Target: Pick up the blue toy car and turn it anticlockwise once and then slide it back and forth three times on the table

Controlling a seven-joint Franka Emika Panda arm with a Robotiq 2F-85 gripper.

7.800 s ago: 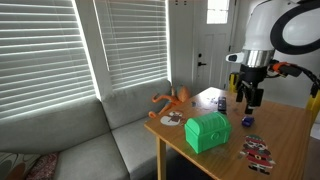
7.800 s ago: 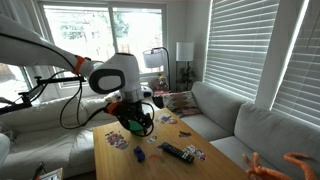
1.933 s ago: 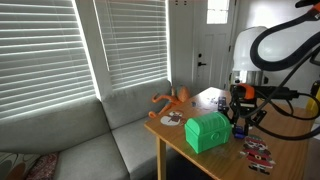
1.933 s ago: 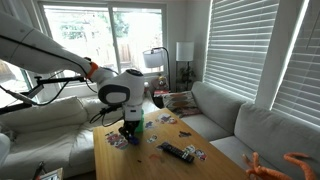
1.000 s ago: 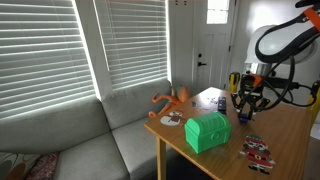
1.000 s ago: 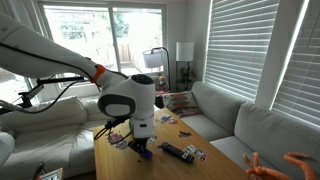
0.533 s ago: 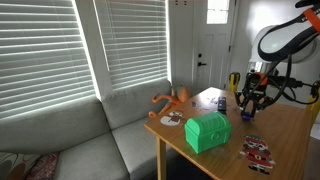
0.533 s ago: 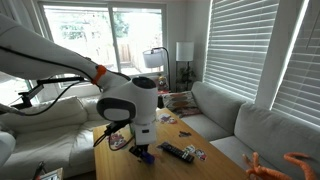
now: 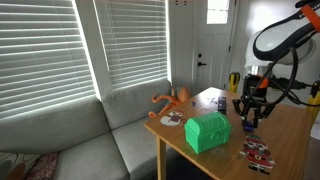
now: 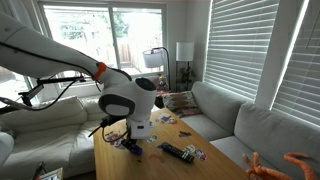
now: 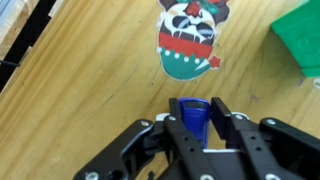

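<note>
shifting along the surface [image 11: 70,100], the end effector [image 10: 129,145] was clamped on the blue toy car [image 11: 192,113], likely mid-slide.

The tiny bright blue boxy toy car [image 11: 193,118] sits upright between the black jaws, which close against its two sides. Only its top and front end show in the wrist view, and whether its wheels touch the surface cannot be told. It is near the green chest-shaped box [image 11: 300,35] but apart from it. Under it lies the large, smooth, light brown wooden counter [image 11: 80,110], level, with the box standing near one edge.
</note>
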